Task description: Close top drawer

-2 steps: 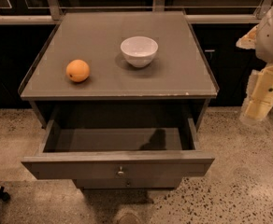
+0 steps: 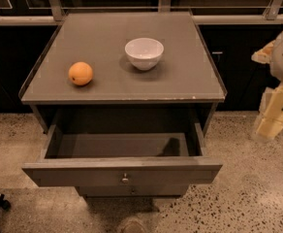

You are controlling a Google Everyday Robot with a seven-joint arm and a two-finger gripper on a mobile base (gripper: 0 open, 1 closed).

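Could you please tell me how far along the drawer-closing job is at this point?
Nothing looks done yet: the top drawer stands pulled well out from under the cabinet top, its inside showing. In hand: the end effector hangs at the right edge of the view, apart from the drawer. Left: reach the drawer front and push it fully in.

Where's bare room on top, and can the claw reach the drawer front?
Bare: the tabletop's front strip and right side, clear of orange and bowl, which sit at the front left and near the middle. The claw hangs beyond the tabletop's right edge; only floor lies between it and the top drawer's front.
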